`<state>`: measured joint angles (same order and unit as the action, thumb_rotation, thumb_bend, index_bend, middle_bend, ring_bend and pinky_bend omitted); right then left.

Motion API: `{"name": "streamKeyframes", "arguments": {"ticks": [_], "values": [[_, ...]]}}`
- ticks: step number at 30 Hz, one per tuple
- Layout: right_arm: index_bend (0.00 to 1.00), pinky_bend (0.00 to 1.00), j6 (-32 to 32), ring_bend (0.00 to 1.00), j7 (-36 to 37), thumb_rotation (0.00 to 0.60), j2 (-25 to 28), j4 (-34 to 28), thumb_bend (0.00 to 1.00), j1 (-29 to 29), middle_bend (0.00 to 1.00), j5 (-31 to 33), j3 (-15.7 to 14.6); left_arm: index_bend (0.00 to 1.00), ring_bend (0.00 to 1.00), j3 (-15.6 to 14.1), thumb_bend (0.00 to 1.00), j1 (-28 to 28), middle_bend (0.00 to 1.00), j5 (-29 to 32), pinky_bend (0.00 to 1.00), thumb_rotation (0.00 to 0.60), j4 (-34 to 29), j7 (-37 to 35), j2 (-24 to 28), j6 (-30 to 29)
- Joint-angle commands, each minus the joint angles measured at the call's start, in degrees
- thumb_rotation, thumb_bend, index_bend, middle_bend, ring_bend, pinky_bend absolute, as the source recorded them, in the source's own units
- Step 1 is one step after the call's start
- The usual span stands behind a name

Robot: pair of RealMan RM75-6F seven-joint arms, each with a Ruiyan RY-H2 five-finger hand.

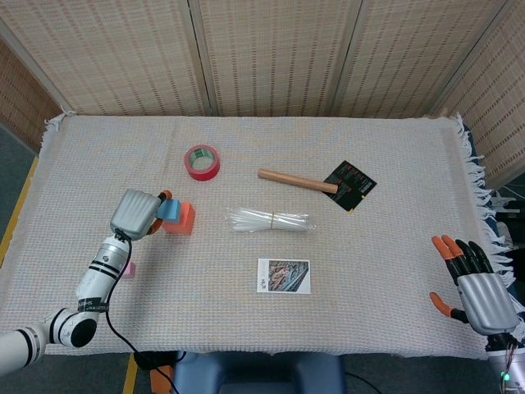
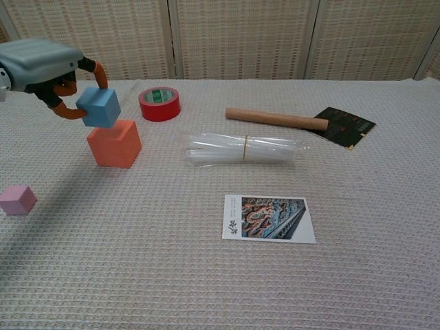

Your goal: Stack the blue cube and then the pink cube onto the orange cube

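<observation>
My left hand (image 2: 40, 63) grips the blue cube (image 2: 98, 107) between thumb and fingers. The cube hangs tilted just over the back left part of the orange cube (image 2: 114, 143); I cannot tell whether the two touch. From the head view the left hand (image 1: 138, 213) sits left of the blue cube (image 1: 171, 208), which overlaps the orange cube (image 1: 182, 220). The small pink cube (image 2: 17, 199) lies on the cloth near the front left, and my left forearm partly hides the pink cube (image 1: 129, 268) from above. My right hand (image 1: 480, 286) rests open at the table's front right edge.
A red tape roll (image 2: 159, 103) stands behind the orange cube. A clear plastic bundle (image 2: 244, 149) lies to the cubes' right, with a wooden rod (image 2: 275, 118) and a black card (image 2: 344, 126) behind it. A picture card (image 2: 268, 218) lies in front.
</observation>
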<state>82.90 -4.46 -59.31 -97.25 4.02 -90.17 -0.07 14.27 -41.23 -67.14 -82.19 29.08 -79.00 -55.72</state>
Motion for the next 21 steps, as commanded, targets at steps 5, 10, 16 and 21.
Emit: {"name": "streamKeyframes", "arguments": {"ticks": [5,10,16,21], "values": [[0.0,0.0,-0.4,0.0,-0.4,0.536,-0.1,0.0,0.2,0.0,0.0,0.7,0.1,0.62,1.0,-0.9,0.31,-1.8,1.0,0.1,1.0,0.6,4.1,-3.0,-1.6,2.1],[0.0,0.0,-0.9,0.0,-0.5,0.536,-0.1,0.0,0.2,0.2,0.0,1.2,0.2,0.61,1.0,-1.4,0.31,-2.6,1.0,-0.2,1.0,0.6,6.5,-4.3,-2.6,2.4],[0.0,0.0,-1.4,0.0,-0.8,0.536,-0.2,0.0,0.2,0.4,0.0,1.6,0.3,0.59,1.0,-2.0,0.31,-3.1,1.0,-0.1,1.0,0.6,7.7,-5.0,-2.7,2.9],[0.0,0.0,-1.6,0.0,-1.0,0.536,-0.3,0.0,0.2,0.5,0.0,1.8,0.4,0.49,1.0,-2.2,0.31,-3.3,1.0,0.2,1.0,0.6,7.8,-5.1,-2.6,3.2]]}}
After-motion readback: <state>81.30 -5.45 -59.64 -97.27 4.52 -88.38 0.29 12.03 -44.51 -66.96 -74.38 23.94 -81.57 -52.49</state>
